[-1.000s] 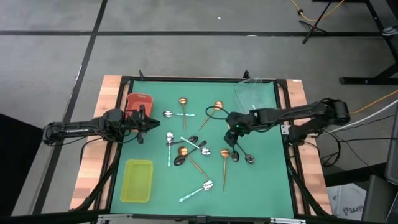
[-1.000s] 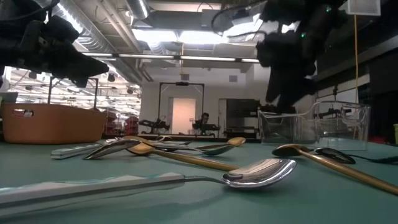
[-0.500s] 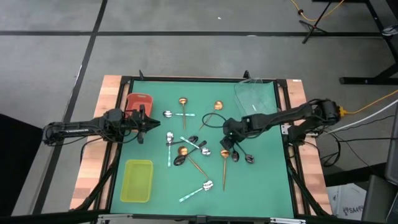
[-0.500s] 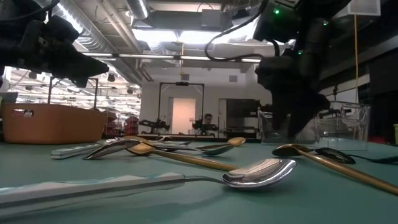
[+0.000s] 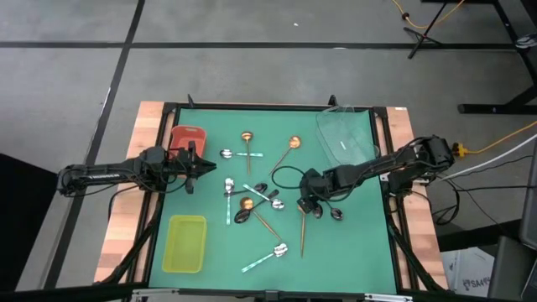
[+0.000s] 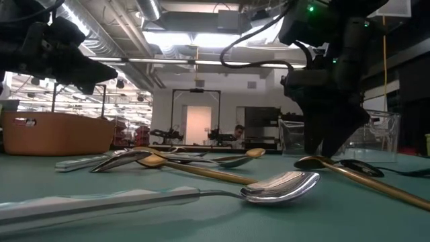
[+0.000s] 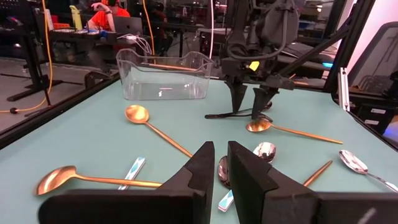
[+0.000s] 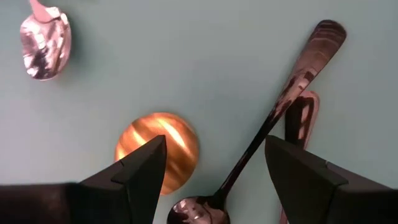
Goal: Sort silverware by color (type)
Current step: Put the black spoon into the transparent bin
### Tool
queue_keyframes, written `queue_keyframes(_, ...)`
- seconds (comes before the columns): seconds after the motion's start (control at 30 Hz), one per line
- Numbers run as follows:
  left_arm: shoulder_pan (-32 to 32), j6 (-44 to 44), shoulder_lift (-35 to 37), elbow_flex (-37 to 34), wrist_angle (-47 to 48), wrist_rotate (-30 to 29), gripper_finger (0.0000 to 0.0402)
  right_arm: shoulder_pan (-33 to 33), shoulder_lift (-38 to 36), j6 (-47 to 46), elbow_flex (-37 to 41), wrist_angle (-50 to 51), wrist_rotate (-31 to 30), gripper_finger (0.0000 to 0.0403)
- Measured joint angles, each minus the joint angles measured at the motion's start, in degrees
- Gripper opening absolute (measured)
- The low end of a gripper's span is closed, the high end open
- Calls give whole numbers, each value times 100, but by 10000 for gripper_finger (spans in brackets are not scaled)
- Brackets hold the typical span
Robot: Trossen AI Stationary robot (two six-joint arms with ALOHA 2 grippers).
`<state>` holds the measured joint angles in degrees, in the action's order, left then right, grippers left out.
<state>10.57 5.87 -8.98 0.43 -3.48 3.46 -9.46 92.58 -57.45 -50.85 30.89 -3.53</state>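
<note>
Copper, black and mint-handled spoons lie scattered on the green mat. My right gripper hangs open, pointing steeply down, just above a black spoon and a copper spoon's bowl. In the right wrist view the black spoon's handle runs between its two fingers; I see no touch. From the left wrist view this gripper stands over the copper bowl. My left gripper waits level at the mat's left, beside the red tray, shut on nothing.
A clear tray stands at the far right and a yellow-green tray at the near left. A black cable loops over the mat by the right arm. More spoons cluster at the mat's middle. A mint-handled spoon lies nearer the front.
My right gripper has come down and toward the table's near edge, rolling somewhat, and now hangs low over the black and copper spoons. Its fingers stay wide apart. No spoon has moved.
</note>
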Motion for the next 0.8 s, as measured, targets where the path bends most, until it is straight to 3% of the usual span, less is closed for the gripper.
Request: queue_keyframes(0.8, 2, 0, -1, 0, 2, 0, 39, 10, 0, -275, 0, 204, -142, 259)
